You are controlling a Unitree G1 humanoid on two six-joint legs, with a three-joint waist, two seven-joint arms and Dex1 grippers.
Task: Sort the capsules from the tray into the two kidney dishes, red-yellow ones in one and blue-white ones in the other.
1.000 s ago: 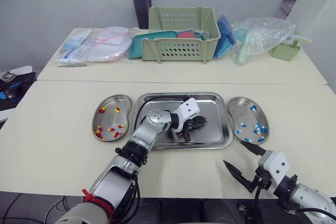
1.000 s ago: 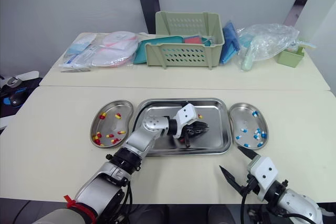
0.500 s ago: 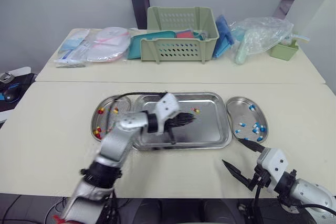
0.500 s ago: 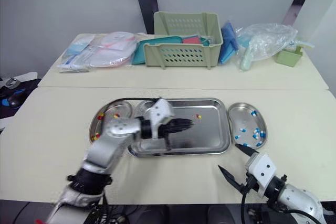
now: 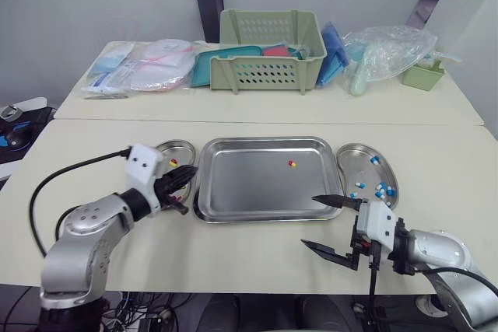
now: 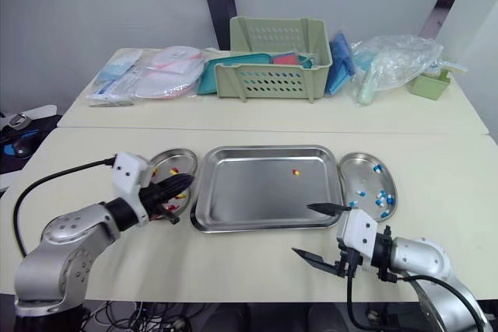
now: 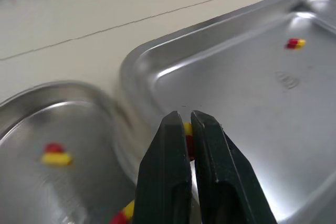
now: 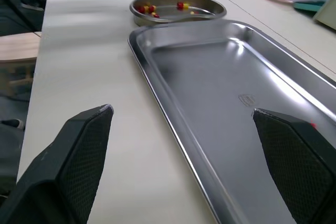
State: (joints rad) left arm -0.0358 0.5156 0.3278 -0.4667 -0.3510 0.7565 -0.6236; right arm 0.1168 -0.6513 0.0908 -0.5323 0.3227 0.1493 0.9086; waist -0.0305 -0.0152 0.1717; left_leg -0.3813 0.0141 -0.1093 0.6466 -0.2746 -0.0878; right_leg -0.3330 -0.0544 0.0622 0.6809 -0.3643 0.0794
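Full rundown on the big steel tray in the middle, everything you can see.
The tray is a rectangular pan of shiny metal with rounded corners, a raised rim and a faint stamped mark mid-floor. It lies flat on the cream table, between the left kidney dish and the right kidney dish. One red-yellow capsule lies inside, toward the far right. One finger of the right gripper reaches over its near right corner.

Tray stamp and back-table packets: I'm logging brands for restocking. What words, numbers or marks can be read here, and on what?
None reads as text.
Stamp embossed on the tray floor: too faint to read.
Packets on the back table: print too small to read.
Green basket, left kidney dish, right kidney dish: no marking seen.
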